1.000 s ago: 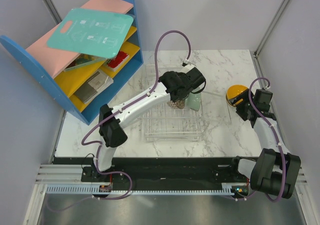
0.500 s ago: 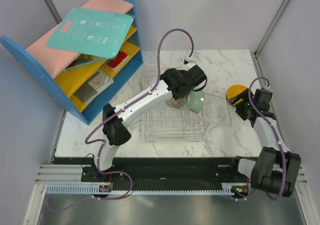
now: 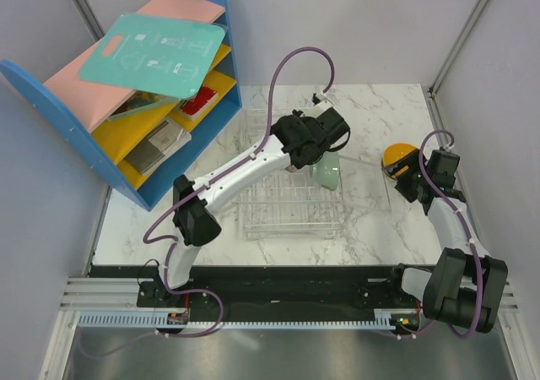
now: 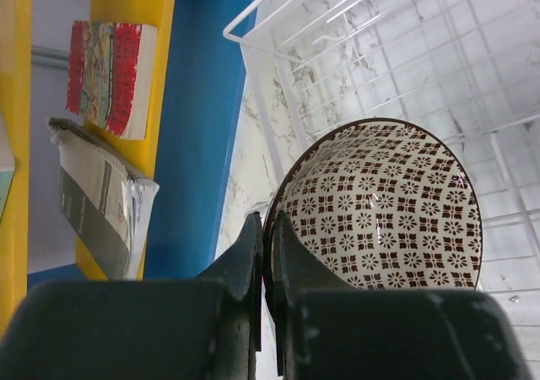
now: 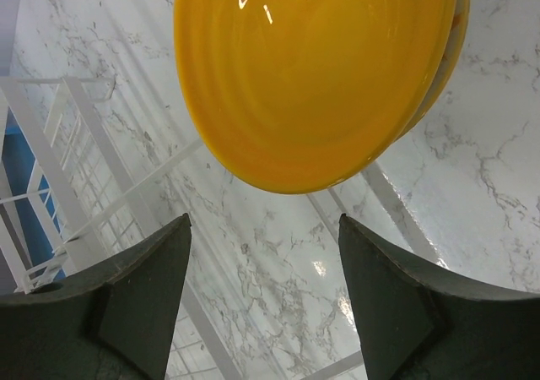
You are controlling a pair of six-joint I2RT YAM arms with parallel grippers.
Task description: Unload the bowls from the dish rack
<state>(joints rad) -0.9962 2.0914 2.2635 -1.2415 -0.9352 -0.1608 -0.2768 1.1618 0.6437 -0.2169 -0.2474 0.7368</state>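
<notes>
My left gripper (image 4: 266, 228) is shut on the rim of the cream bowl with the brown mesh pattern (image 4: 380, 203), which hangs tilted over the dish rack (image 4: 405, 25). From above, the left gripper (image 3: 310, 148) covers that bowl. A pale mint bowl (image 3: 327, 174) leans at the right side of the wire dish rack (image 3: 291, 207). The orange bowl (image 5: 316, 76) rests on the marble outside the rack, also seen as the orange bowl (image 3: 396, 156) from above. My right gripper (image 5: 263, 228) stands open just short of it, touching nothing; it shows as the right gripper (image 3: 407, 176) from above.
A blue-and-yellow shelf unit (image 3: 148, 101) with books and a teal board stands at the far left, close to the rack's left side. Grey walls enclose the marble table (image 3: 371, 219) on both sides.
The left gripper closed on the patterned bowl's rim and lifted it slightly toward the far side of the rack. The right arm has stayed still.
</notes>
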